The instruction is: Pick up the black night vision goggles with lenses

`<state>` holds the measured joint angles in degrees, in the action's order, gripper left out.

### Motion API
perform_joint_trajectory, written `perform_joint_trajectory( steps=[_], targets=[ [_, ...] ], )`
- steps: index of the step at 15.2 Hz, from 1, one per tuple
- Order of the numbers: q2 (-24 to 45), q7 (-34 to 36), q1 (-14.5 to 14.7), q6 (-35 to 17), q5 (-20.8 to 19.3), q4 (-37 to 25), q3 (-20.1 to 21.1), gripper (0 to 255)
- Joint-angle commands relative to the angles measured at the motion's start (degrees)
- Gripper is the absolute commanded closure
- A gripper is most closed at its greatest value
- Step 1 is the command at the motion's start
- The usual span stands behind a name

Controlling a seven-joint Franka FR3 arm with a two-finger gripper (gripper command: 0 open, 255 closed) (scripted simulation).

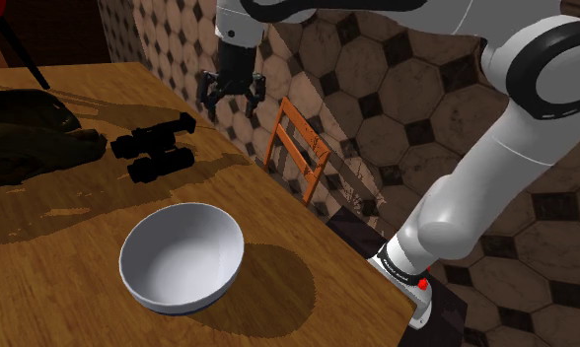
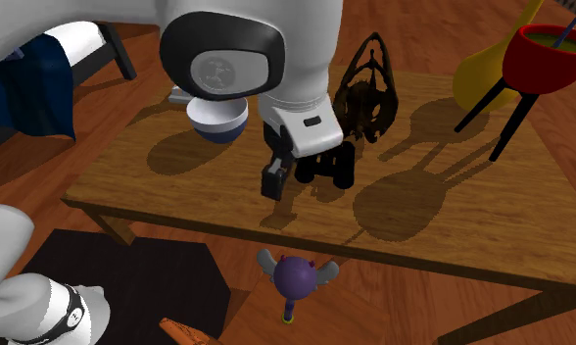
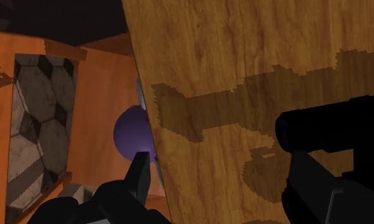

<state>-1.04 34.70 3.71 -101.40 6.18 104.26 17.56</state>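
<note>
My hand hangs just beside the black goggles, which lie on the wooden worktop. A pale bowl sits on the worktop, partly hidden by my white arm. A dark spiky shape stands beyond the goggles, and a purple toy stands on a chair below.

Warm brown wooden tabletop: visible grain, smooth, faint sheen. Round white bowl: smooth, glossy, softly shaded inside. Black tubular night vision goggles: matt, dull. All-black two-finger tool: matt too. White arm shell: smooth, slightly glossy. Brown hexagon-tiled wall: mottled, stone-like. Orange slatted chair: flat, matt. Round purple toy: smooth.
</note>
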Motion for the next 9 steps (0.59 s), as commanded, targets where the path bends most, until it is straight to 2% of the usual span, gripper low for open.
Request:
perform_joint_trajectory(
  steps=[1,8,9],
  targets=[
    [4.7,4.1,0.7,0.8,-1.9,-6.0,0.8,0],
    [22.4,15.3,5.3,5.3,-9.1,-29.0,1.0,0],
    [22.3,15.2,5.3,4.4,-9.0,-28.1,0.9,0]
  ],
)
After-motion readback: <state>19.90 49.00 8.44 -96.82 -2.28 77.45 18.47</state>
